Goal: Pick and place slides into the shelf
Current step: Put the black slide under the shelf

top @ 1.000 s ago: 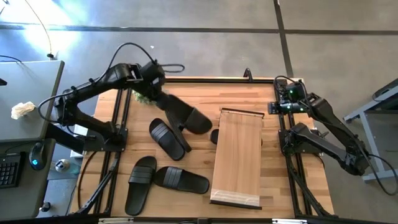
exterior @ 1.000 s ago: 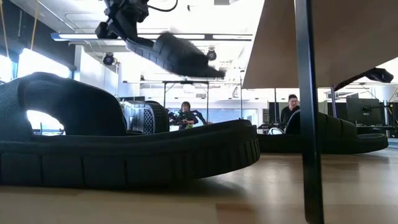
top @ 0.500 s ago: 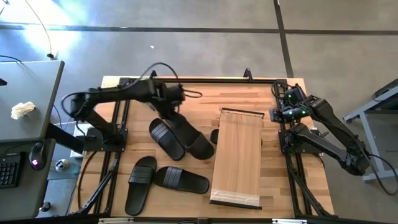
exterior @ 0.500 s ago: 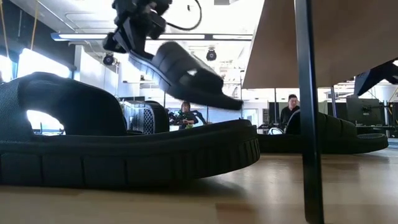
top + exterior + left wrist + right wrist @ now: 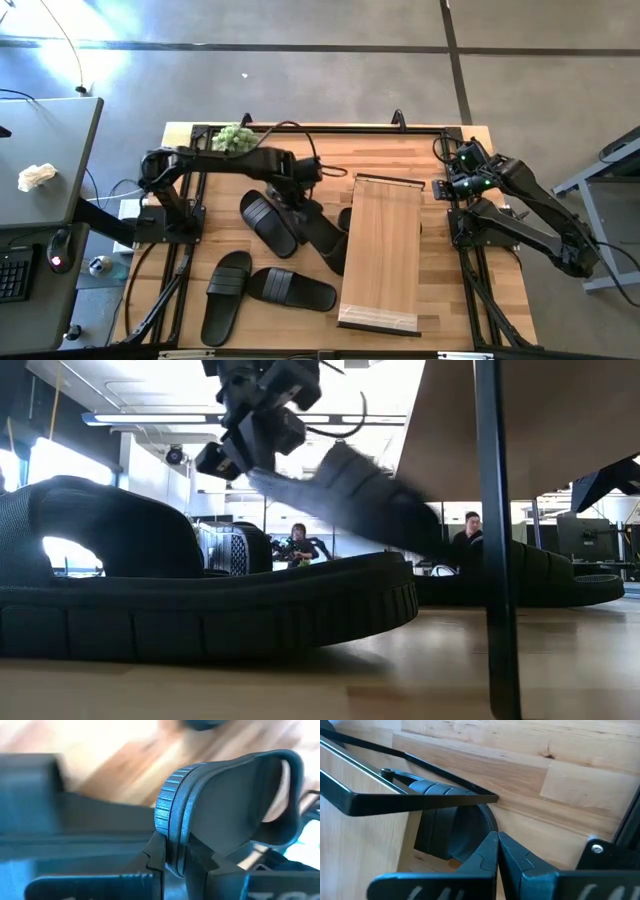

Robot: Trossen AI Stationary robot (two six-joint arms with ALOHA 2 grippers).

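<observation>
My left gripper (image 5: 298,187) is over the middle of the table, left of the shelf (image 5: 382,255), shut on one black slide (image 5: 322,228) that slants down toward the shelf's left edge. Three more slides lie flat on their soles on the table: one (image 5: 268,222) beside the held one, two (image 5: 225,295) (image 5: 292,288) nearer the front. Another slide (image 5: 451,831) lies under the shelf's far end. My right gripper (image 5: 497,844) is shut with nothing in it, at the shelf's far right corner. My left gripper pinches the ribbed rim of the slide's sole (image 5: 171,836) at one end, one finger on each face of the sole. The fingers slant down from above. The slide is lifted clear and tilted (image 5: 370,500), its free end lower, toward the shelf.
A green leafy clump (image 5: 235,136) sits at the table's far edge behind the left arm. The shelf's dark post (image 5: 497,540) stands close in the low view. Dark rails (image 5: 190,250) run along both table sides. People sit far off in the room.
My left gripper has carried the slide from the far left toward the table's right and near side and downward, up to the shelf's left edge. The slide has stayed in the grip, clear of the table, its free end now tipped lower.
</observation>
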